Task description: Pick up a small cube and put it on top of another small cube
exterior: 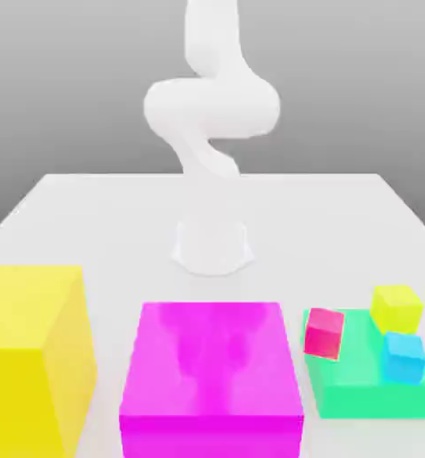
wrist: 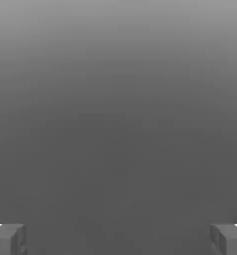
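A small cyan cube (exterior: pixel 403 357) rests on a green slab (exterior: pixel 363 394) at the exterior view's right. Just behind it on the same slab sits the small yellow cube (exterior: pixel 396 307). A small pink-red cube (exterior: pixel 324 333) leans tilted on the slab's left part. The white arm (exterior: pixel 211 116) rises from its base (exterior: pixel 212 247) at mid table and goes up out of the picture. In the hand view my gripper (wrist: pixel 118 239) is open, its two grey fingertips (wrist: pixel 8 239) far apart, with nothing but grey backdrop between them.
A large magenta block (exterior: pixel 211 376) stands in front of the base. A huge yellow block (exterior: pixel 32 358) stands at the exterior view's left. The white table (exterior: pixel 90 215) stretches behind them.
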